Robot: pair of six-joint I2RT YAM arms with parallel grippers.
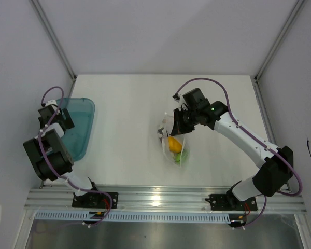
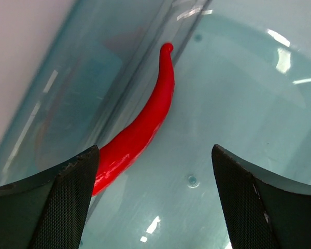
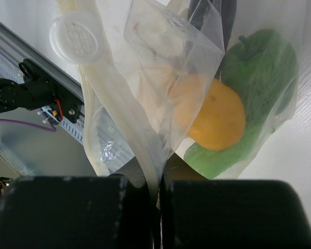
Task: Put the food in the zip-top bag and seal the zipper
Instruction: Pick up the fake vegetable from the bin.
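Note:
The red chili (image 2: 145, 124) lies in the teal tray (image 2: 238, 104) along its side wall. My left gripper (image 2: 155, 197) hangs open over it, and the chili's thick end runs behind the left finger (image 2: 57, 202). In the top view the left gripper (image 1: 58, 118) sits over the tray (image 1: 83, 129). My right gripper (image 3: 159, 187) is shut on the mouth edge of the zip-top bag (image 3: 160, 78), pinching the zipper (image 3: 129, 140). An orange fruit (image 3: 217, 116) and green vegetables (image 3: 264, 67) lie inside the bag. From above, the bag (image 1: 176, 148) hangs below the right gripper (image 1: 179, 125).
The metal rail (image 1: 160, 199) with both arm bases runs along the near edge. White walls close in the table (image 1: 129, 104) on three sides. The tray stands against the left wall.

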